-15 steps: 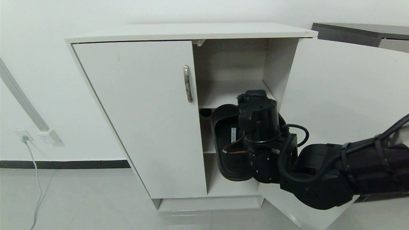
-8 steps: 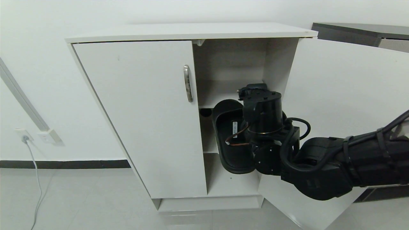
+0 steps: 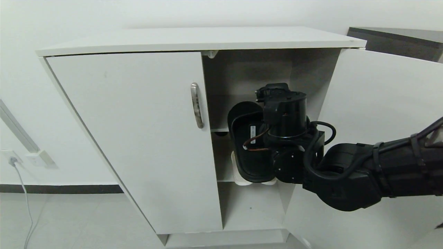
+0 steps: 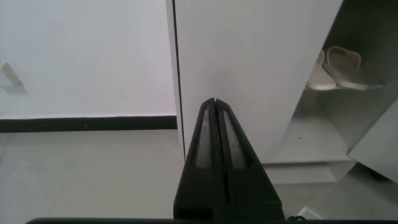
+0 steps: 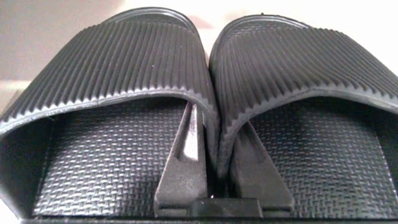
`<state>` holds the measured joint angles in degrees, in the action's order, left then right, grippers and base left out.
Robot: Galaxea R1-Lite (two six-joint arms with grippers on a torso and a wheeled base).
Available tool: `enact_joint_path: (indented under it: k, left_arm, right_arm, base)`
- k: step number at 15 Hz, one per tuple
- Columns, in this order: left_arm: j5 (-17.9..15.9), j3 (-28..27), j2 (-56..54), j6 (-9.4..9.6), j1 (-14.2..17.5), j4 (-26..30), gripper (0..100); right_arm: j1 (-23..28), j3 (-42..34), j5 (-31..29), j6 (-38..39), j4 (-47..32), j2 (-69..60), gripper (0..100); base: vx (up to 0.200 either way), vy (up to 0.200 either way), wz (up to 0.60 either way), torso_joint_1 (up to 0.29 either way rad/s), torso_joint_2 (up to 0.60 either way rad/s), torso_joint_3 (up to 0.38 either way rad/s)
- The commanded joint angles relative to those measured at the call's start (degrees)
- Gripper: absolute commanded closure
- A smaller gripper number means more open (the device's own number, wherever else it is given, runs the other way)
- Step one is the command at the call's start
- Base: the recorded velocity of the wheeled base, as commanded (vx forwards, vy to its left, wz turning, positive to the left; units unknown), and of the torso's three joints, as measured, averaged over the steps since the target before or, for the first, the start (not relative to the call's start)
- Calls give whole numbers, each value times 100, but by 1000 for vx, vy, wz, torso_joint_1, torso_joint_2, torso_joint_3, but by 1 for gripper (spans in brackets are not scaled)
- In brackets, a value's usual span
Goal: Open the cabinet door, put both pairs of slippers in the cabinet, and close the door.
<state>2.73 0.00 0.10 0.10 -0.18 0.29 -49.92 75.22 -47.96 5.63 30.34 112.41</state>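
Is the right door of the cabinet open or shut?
Open. The right door stands swung outward; the shelves inside and the black slippers show.

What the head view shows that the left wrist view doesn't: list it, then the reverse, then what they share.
Head view: the black slippers, held upright at the cabinet opening in front of the right arm; the handle on the closed left door; the open right door; the cabinet top.
Left wrist view: the left gripper, shut and empty, pointing at the closed left door.
Both: the closed left door, the white slippers on a shelf inside, the black baseboard, the floor.
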Motion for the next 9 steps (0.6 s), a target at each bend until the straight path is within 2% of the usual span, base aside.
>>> enact_joint_path:
  k: [1, 3, 5, 7, 9]
  left_arm:
    - [8, 0, -1, -1, 1, -3, 100]
    - [8, 0, -1, -1, 1, -3, 100]
    - [8, 0, -1, -1, 1, -3, 100]
    - [8, 0, -1, -1, 1, -3, 100]
    - [8, 0, -1, -1, 1, -3, 100]
  right_arm:
    - [0, 11, -3, -1, 16, 0, 100]
    - [0, 19, 6, -9, 7, 18, 100]
    - [0, 72, 6, -9, -28, 79, 100]
    - [9, 301, 67, 61, -494, 106, 100]
    - [88, 872, 102, 324, -1022, 211, 100]
  base:
    - [200, 0, 0, -2, 7, 7]
    - [200, 0, 0, 2, 0, 7]
    - [0, 0, 0, 0, 0, 0]
    - [0, 0, 0, 0, 0, 0]
    - [0, 0, 0, 0, 0, 0]
